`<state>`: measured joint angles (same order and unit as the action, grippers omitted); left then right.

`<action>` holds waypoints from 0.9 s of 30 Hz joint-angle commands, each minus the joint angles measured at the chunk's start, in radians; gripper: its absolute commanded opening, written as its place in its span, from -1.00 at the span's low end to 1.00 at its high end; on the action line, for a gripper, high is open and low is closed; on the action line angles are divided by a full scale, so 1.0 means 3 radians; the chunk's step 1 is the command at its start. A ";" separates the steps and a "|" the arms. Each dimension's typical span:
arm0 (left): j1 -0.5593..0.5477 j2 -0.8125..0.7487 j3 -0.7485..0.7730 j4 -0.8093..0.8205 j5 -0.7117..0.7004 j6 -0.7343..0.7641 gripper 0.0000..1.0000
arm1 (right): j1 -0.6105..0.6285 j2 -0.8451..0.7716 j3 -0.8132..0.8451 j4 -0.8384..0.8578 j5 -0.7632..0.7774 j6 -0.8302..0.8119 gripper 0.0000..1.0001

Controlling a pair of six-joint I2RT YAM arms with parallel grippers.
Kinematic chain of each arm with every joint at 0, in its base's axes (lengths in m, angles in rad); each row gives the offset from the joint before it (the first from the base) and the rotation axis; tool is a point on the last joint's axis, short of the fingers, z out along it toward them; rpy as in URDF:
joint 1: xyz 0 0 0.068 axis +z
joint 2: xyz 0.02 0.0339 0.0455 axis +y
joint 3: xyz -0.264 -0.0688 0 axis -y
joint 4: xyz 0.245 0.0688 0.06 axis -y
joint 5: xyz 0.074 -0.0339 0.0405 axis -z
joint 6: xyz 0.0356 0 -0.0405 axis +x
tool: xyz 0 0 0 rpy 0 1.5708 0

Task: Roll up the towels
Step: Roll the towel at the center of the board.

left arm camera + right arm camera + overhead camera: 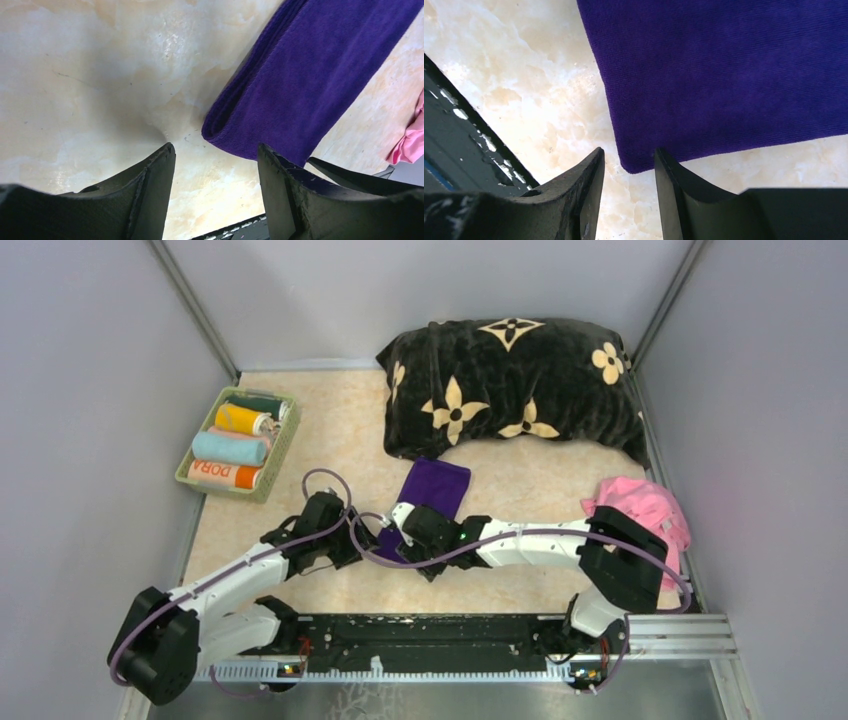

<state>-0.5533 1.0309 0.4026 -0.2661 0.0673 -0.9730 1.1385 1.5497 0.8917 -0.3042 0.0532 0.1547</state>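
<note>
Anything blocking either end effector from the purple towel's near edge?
Nothing visible. The left end effector and right end effector both hang open just short of the purple towel, at its near corners, with only bare table in the gap. The pink towel and cushion lie away from that edge.

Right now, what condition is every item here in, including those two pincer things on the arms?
purple towel: folded flat, not rolled.
pink towel: crumpled heap, not rolled.
rolled towels: rolled, lying in the basket.
basket: upright, holding the rolls.
cushion: lying flat at the back.
left tool: open, empty.
right tool: open, empty.
</note>
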 commanded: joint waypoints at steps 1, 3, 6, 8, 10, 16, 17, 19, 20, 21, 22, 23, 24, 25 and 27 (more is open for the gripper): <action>0.0024 0.0102 0.0104 -0.0056 0.0045 -0.0127 0.35 | 0.0122 0.0147 0.0096 0.0061 0.0063 -0.0129 -0.18; 0.0024 0.0151 0.0126 -0.0073 0.0039 -0.0134 0.35 | 0.0136 0.0236 0.0091 0.0055 0.0095 -0.0116 -0.20; 0.0023 0.0217 0.0136 -0.0104 0.0043 -0.0151 0.35 | 0.0176 0.0413 0.0080 0.0037 0.0233 -0.0117 -0.20; 0.0024 0.0237 0.0136 -0.0114 0.0072 -0.0171 0.35 | 0.0187 0.0525 0.0078 0.0011 0.0299 -0.0130 -0.20; 0.0023 0.0245 0.0131 -0.0127 0.0087 -0.0204 0.36 | 0.0194 0.0572 0.0085 -0.0022 0.0356 -0.0133 -0.22; 0.0023 0.0218 0.0112 -0.0161 0.0149 -0.0357 0.37 | 0.0195 0.0547 0.0145 -0.0077 0.0334 -0.0017 -0.75; 0.0020 0.0206 0.0105 -0.0161 0.0160 -0.0384 0.38 | 0.0195 0.0520 0.0150 -0.0056 0.0282 0.0020 -0.81; 0.0019 0.0191 0.0094 -0.0161 0.0169 -0.0437 0.37 | 0.0196 0.0491 0.0194 -0.0029 0.0170 0.0126 -0.90; 0.0016 0.0182 0.0086 -0.0161 0.0178 -0.0467 0.38 | 0.0194 0.0490 0.0223 -0.0026 0.0133 0.0183 -0.93; 0.0019 0.0173 0.0084 -0.0159 0.0186 -0.0510 0.37 | 0.0193 0.0493 0.0258 -0.0026 0.0082 0.0243 -0.95; 0.0019 0.0162 0.0075 -0.0139 0.0192 -0.0552 0.37 | 0.0193 0.0505 0.0286 -0.0029 0.0031 0.0292 -0.96; 0.0015 0.0152 0.0062 -0.0105 0.0214 -0.0596 0.37 | 0.0189 0.0520 0.0313 -0.0019 -0.0018 0.0347 -0.97; 0.0014 0.0148 0.0043 -0.0074 0.0224 -0.0643 0.37 | 0.0193 0.0535 0.0341 -0.0016 -0.0057 0.0390 -0.97; 0.0009 0.0144 0.0035 -0.0048 0.0225 -0.0682 0.37 | 0.0191 0.0560 0.0360 -0.0013 -0.0077 0.0429 -0.98; -0.0001 0.0147 0.0014 -0.0020 0.0192 -0.0756 0.35 | 0.0194 0.0597 0.0400 -0.0025 -0.0073 0.0493 -0.98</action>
<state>-0.5526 1.0901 0.4232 -0.2913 0.1200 -1.1297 1.1904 1.6936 0.9661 -0.3241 0.1024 0.2241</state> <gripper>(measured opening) 0.682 0.067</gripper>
